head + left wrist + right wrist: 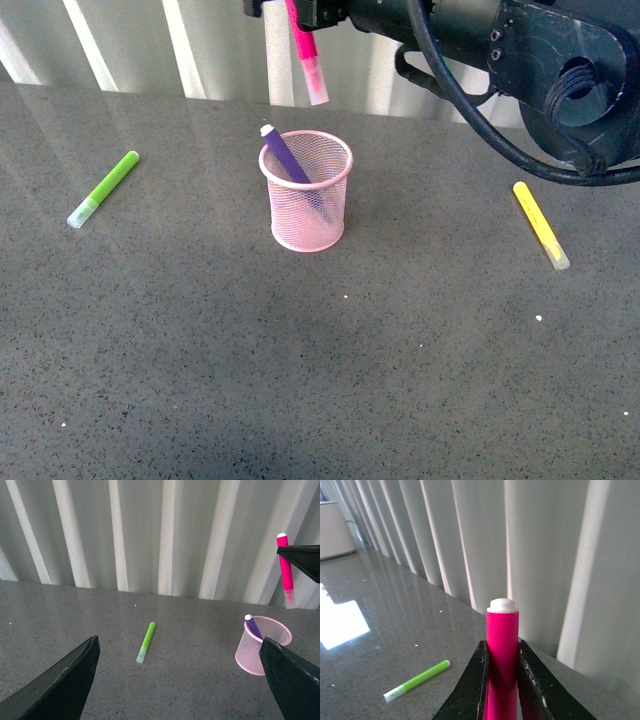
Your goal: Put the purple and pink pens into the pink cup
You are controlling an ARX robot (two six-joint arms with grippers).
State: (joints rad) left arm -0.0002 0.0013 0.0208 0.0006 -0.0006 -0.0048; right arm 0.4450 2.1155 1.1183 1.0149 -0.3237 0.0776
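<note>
**kit_07:** Right arm's black bulk sits closest in the front view, reaching in across the top. The right hand (502,642) pinches the pink pen (303,40) by its upper barrel, so the pale cap hangs down, a bit tilted, above the pink cup (300,222). Not in yet. The purple pen (288,158) is inside, leaning on the rim's left-back side.

**marlo:** Makes sense, gripping up high leaves the lower end free to drop in. That lean leaves the right half of the mouth open, so the robot probably wants to aim there. The left hand (178,640) is spread wide, holding nothing, well apart from the cup. The lime-green marker (103,188) and yellow marker (540,223) lie far off on the bench (300,390), so loads of room all round. Only snag I'd guess: the cap clipping the rim.
</note>
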